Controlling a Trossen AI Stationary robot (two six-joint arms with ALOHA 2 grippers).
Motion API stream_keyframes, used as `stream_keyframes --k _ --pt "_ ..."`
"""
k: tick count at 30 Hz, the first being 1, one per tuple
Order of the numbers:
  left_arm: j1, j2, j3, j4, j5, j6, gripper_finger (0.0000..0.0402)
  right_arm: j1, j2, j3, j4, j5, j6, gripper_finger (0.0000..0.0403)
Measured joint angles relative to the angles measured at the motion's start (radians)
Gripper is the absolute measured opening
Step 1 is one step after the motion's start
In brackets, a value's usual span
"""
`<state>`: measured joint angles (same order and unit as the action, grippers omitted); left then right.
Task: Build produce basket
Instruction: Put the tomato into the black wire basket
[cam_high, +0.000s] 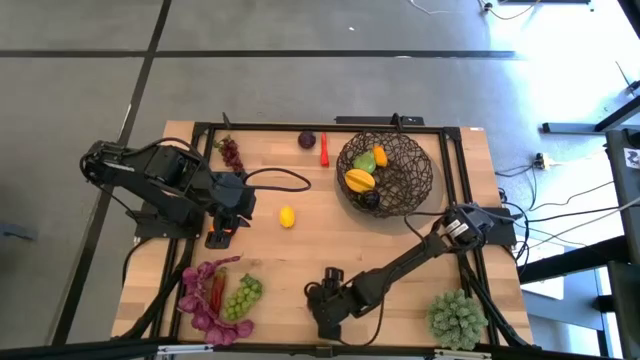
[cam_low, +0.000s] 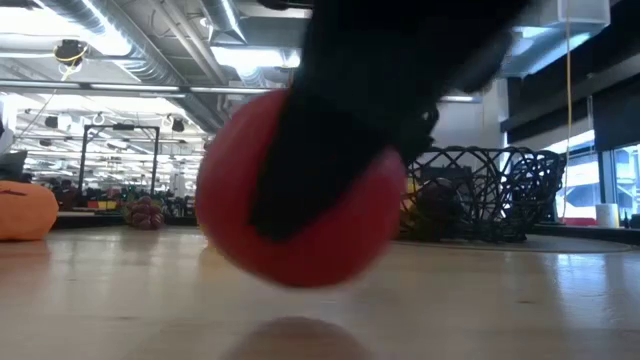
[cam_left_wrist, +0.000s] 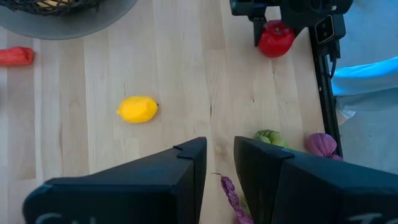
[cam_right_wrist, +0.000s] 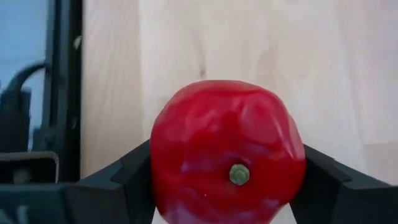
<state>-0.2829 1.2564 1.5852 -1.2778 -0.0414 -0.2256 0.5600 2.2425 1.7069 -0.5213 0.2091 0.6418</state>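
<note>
Right gripper (cam_right_wrist: 227, 186) down at the near edge of the table (cam_high: 400, 250), fingers on both sides of a red apple (cam_right_wrist: 227, 152) and grasping it, apple just clear of the wood in the low view. Left gripper (cam_left_wrist: 217, 165) high over the left side of the table, fingers narrowly parted with nothing between them, near a lemon (cam_high: 287, 217). Farther out, basket (cam_high: 410, 185) at the far right with yellow and green fruit inside, red chilli (cam_high: 324, 150) just beside it, green grapes (cam_high: 243, 296) and purple onions (cam_high: 205, 310) at the near left corner.
</note>
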Motion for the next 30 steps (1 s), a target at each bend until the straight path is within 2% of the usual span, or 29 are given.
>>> stream_keyframes --k 6,17,22,24,27,30 --pt "0.0 0.0 0.0 0.0 0.0 0.0 0.0071 -0.032 0.0 0.146 -0.247 0.055 0.093 0.026" --pt "0.0 0.0 0.0 -0.018 0.0 -0.001 0.0071 -0.1 0.0 0.508 -0.71 0.143 0.269 0.026" --pt "0.0 0.0 0.0 -0.017 0.001 -0.029 0.0071 -0.126 0.0 0.631 -0.927 0.244 0.393 0.026" --pt "0.0 0.0 0.0 -0.017 0.0 -0.033 0.0071 -0.138 -0.009 0.649 -1.003 0.287 0.435 0.026" --pt "0.0 0.0 0.0 -0.016 0.0 -0.033 0.0071 -0.164 -0.046 0.63 -1.064 0.298 0.502 0.026" --pt "0.001 0.0 0.0 -0.014 -0.001 -0.033 0.0071 -0.196 -0.07 0.632 -1.05 0.306 0.489 0.026"
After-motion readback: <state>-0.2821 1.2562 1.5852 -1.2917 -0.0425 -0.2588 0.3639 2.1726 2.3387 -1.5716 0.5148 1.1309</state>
